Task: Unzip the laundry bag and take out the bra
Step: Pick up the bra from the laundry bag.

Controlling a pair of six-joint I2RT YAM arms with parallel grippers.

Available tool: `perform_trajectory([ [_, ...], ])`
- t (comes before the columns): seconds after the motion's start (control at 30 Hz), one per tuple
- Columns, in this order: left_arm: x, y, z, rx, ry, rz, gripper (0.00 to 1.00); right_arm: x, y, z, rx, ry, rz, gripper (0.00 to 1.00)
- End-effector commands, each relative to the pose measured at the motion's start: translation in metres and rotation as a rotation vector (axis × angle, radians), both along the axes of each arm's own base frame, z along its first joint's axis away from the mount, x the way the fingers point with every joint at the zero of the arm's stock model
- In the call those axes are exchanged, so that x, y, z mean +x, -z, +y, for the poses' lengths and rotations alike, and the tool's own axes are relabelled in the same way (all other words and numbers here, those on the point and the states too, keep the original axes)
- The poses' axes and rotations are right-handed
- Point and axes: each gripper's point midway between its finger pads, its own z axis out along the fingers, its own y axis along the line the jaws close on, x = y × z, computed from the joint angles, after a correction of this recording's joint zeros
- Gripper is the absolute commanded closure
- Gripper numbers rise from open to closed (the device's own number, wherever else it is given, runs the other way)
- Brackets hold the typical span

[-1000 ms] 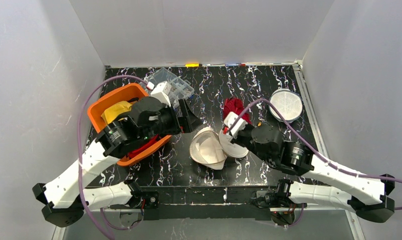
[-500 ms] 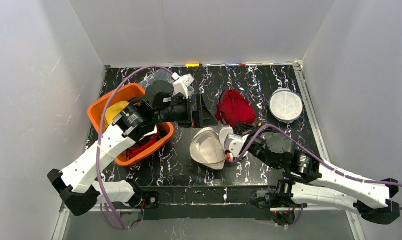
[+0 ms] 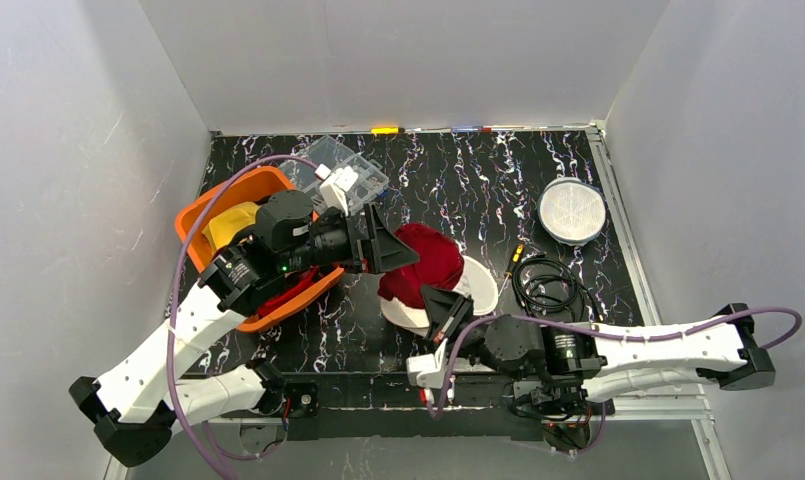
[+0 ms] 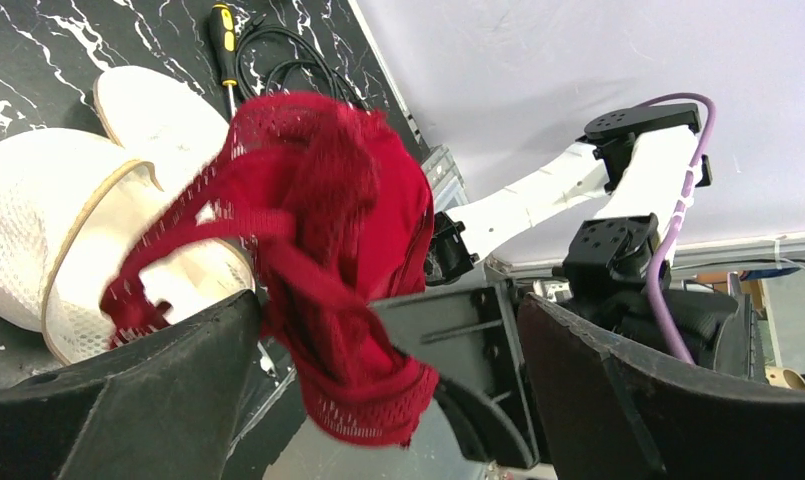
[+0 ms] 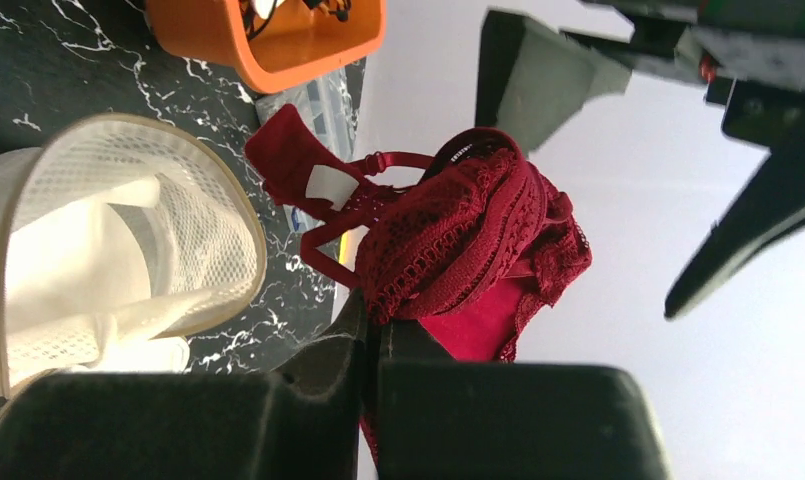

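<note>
While my right tool (image 5: 375, 330) pinches the bra (image 5: 468, 240) by its edge and holds it up above the bag (image 5: 128, 230), my left tool (image 3: 386, 240) hangs beside it, spread wide, gripping nothing. Bag's open, bra's still out: I'd call this the run-up to putting it in. Next, I reckon, comes a handover or a set-down in the bag, and that wants care, since the dangling straps could snag the bag's rim. The bra is floppy red lace, open-weave, with thin straps. The bag is white mesh, dome-shaped, with a stiff tan-edged mouth, and lies on the table.
</note>
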Motion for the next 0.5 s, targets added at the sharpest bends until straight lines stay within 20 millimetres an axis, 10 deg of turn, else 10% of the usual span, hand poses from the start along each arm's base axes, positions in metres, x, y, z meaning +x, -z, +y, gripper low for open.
perform_trajectory([
  [0.0, -0.001, 0.002, 0.003, -0.002, -0.002, -0.006, 0.01, -0.006, -0.027, 0.007, 0.078, 0.001, -0.082, 0.99],
  [0.47, -0.004, 0.057, 0.014, 0.079, -0.065, 0.124, 0.12, -0.01, -0.014, 0.009, 0.08, -0.004, -0.079, 0.99],
])
